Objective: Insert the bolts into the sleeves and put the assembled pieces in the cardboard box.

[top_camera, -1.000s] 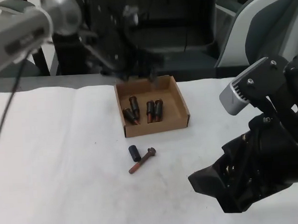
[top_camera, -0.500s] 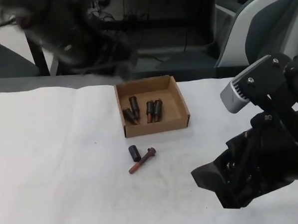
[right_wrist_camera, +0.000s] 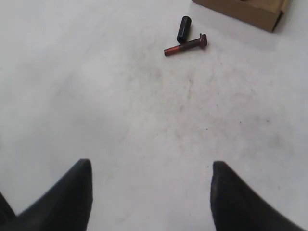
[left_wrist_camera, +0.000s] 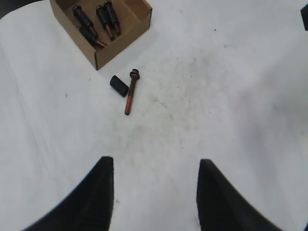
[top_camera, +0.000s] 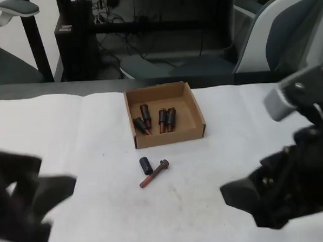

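High view: cardboard box (top_camera: 170, 135), upper centre, holding four assembled pieces (top_camera: 167, 119). Loose bolt (top_camera: 153, 174) and sleeve (top_camera: 146, 165), side by side, just below box. Left gripper (left_wrist_camera: 155, 192), right gripper (right_wrist_camera: 150, 195): both spread wide, lower corners.

Open white cloth (top_camera: 99, 173) surrounds the bolt (top_camera: 154, 173) from 2 through 6 to 9 o'clock. The sleeve (top_camera: 146, 165) lies just beside it at 11 o'clock. The cardboard box (top_camera: 170, 138) walls off 12 o'clock; the assembled pieces (top_camera: 162, 120) inside leave its floor bare at 3 o'clock.
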Controlling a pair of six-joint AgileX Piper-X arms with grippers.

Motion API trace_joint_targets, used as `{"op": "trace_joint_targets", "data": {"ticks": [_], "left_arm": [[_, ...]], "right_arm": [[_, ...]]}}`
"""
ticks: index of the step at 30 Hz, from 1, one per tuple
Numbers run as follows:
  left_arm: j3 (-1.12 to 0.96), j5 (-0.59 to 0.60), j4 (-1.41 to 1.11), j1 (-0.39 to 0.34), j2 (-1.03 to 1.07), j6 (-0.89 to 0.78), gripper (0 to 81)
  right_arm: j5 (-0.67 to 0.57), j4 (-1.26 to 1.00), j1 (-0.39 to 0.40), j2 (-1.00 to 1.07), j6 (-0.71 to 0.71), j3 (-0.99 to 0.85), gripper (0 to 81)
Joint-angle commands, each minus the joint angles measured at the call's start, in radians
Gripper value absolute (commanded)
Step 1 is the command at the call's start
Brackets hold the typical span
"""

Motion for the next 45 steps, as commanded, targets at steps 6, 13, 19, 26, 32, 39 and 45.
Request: {"op": "trace_joint_targets", "data": {"ticks": [6, 13, 19, 26, 32, 39, 45], "left_arm": [[0.102, 0.098, -0.049, -0.004, -0.170, -0.058, 52.9], [0.105, 0.098, -0.134, -0.004, -0.169, -0.061, 52.9], [0.105, 0.098, -0.182, -0.004, -0.169, -0.075, 52.9], [0.105, 0.098, -0.182, -0.004, -0.169, -0.075, 52.9], [0.105, 0.101, -0.182, -0.004, -0.169, -0.073, 52.9], [0.105, 0.116, -0.182, -0.004, -0.169, -0.073, 52.9], [0.105, 0.115, -0.184, -0.004, -0.169, -0.073, 52.9]], "right_arm": [[0.041, -0.090, 0.000, -0.195, 0.081, 0.152, 70.0], [0.041, -0.146, 0.000, -0.225, 0.095, 0.163, 70.0], [0.041, -0.187, 0.000, -0.181, 0.319, 0.162, 70.0], [0.018, -0.192, 0.000, 0.021, 0.510, 0.064, 70.0], [-0.029, -0.192, 0.000, 0.279, 0.579, -0.093, 70.0], [-0.044, -0.184, -0.010, 0.594, 0.648, -0.286, 70.0], [-0.100, -0.182, -0.042, 0.795, 0.808, -0.425, 70.0]]}}
